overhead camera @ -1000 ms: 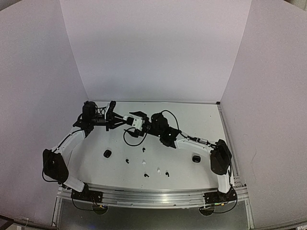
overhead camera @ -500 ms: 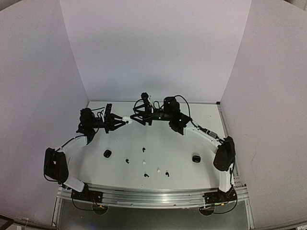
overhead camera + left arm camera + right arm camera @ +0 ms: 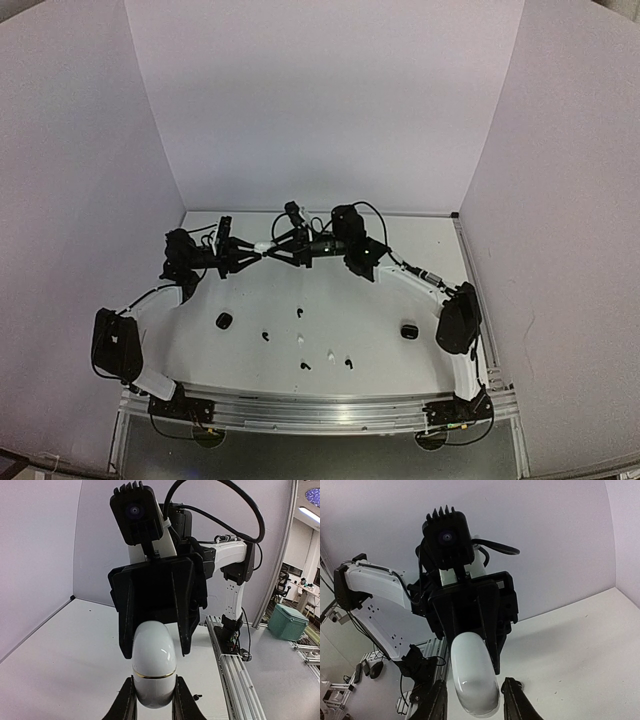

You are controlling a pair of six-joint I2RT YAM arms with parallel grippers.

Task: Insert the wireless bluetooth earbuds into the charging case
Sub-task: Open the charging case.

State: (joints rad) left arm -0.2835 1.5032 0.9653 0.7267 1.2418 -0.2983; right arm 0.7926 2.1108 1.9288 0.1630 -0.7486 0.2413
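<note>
Six earbuds (image 3: 300,340), two black cases (image 3: 224,321), left pincer (image 3: 152,702) clamped on white case (image 3: 154,660), right pincer (image 3: 475,700) apart around it

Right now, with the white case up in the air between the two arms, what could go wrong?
One: the white case is held off the table by the left gripper alone; the right gripper straddles it, jaws showing a gap. If the left releases first, it probably drops.
Two: the grippers sit nose to nose, so a small overshoot could knock them together.
Three: the earbuds lie loose on the table; a falling case might scatter them.
</note>
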